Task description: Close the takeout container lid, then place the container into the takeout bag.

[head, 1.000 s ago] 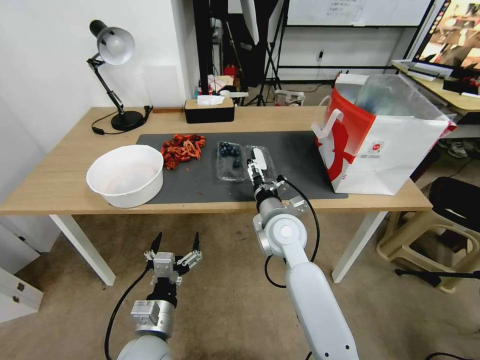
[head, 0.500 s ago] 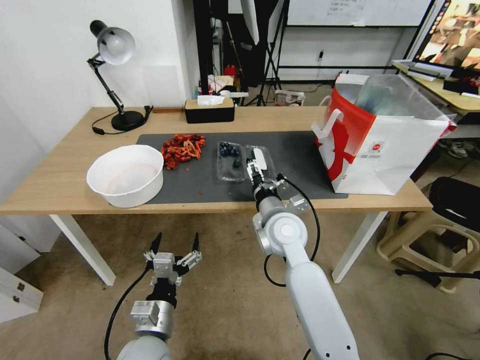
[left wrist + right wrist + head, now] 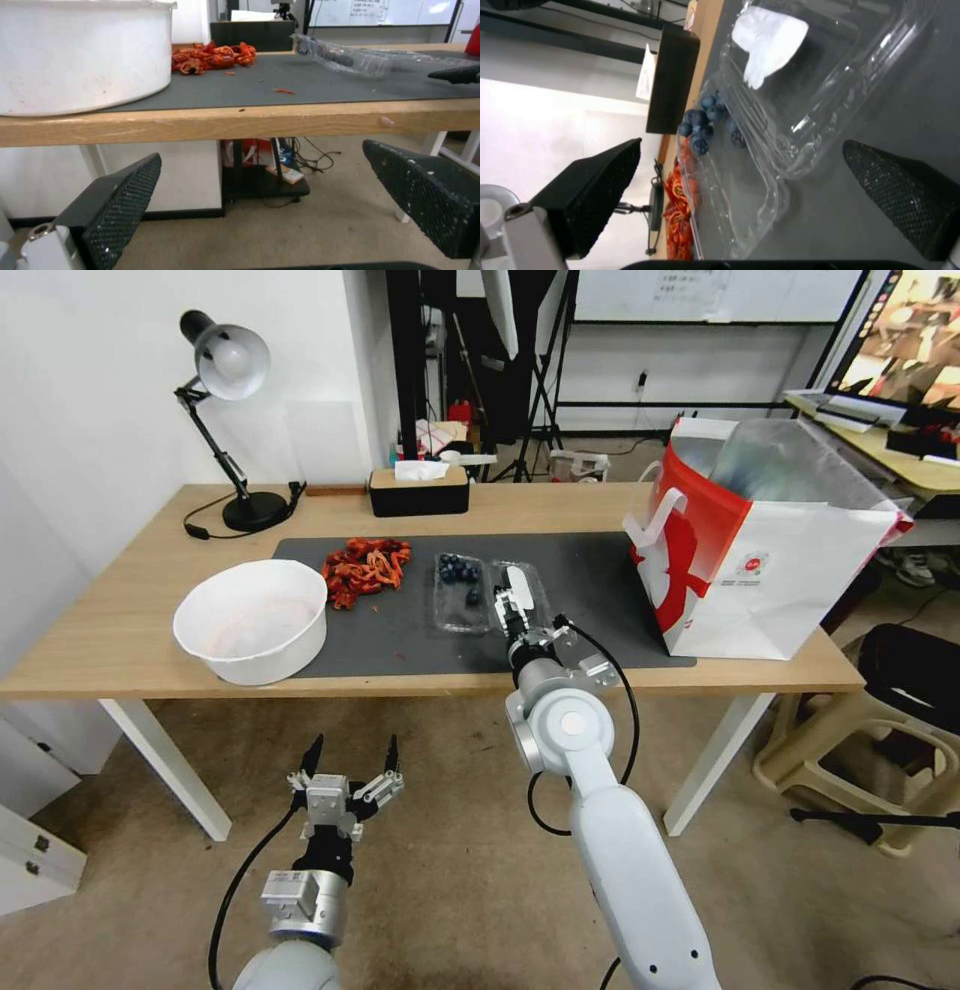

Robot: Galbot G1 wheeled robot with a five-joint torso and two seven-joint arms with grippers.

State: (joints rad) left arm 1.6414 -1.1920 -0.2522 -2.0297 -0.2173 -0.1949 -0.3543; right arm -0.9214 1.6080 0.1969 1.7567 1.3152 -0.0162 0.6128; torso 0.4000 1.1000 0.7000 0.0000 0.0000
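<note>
Both halves of the takeout container lie flat open just ahead of the right gripper, whose fingers are spread beside the lid. Pushing could skid the light clamshell and spill berries. Left gripper hangs spread below the desk.

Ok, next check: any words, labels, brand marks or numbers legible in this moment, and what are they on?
None can be read.
takeout bag: small red round logo with tiny print beneath, too small to read.
lid: white label sticker, no print visible.
whiteboard: paper sheets and faint writing, blurred.
monitor: picture on screen, no legible text.
</note>
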